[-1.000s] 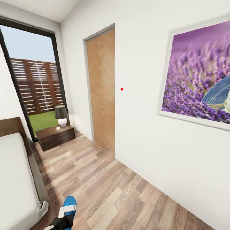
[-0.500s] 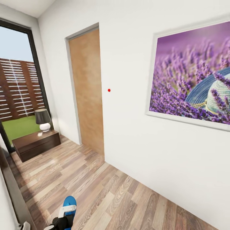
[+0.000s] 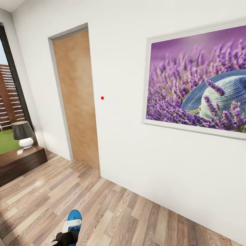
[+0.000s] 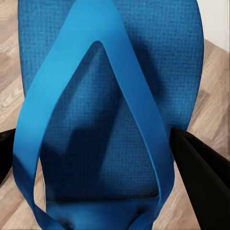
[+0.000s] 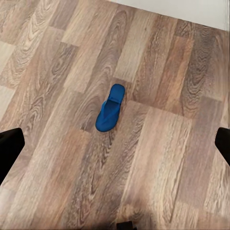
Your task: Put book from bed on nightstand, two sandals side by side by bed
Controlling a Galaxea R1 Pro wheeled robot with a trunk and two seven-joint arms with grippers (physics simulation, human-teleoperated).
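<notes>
A flat bright blue sandal [image 4: 108, 110] with a finely dimpled sole and a smooth V-shaped thong strap sits between the two black fingers [image 4: 201, 177] of the left gripper [image 3: 66, 235], which is clamped on its sides; in the head view its rounded tip [image 3: 74, 216] pokes up above the white-and-black gripper at the near edge of the scene. The second bright blue sandal [image 5: 109, 108], an elongated oval with the same strap, lies flat and alone on the mixed-tone wood plank floor [image 5: 163, 158], below the right gripper [image 5: 115, 143], whose dark fingers are spread wide apart with nothing between them. At the far left stands the low glossy dark brown wooden nightstand [image 3: 20, 162] with a small lamp [image 3: 23, 134] on it, white rounded base and black shade, beside the tall dark-framed window [image 3: 10, 78]. The smooth white wall [image 3: 123, 136] carries a plain light wood door [image 3: 77, 99] and a white-framed picture of purple lavender with a blue woven hat [image 3: 201, 87]
</notes>
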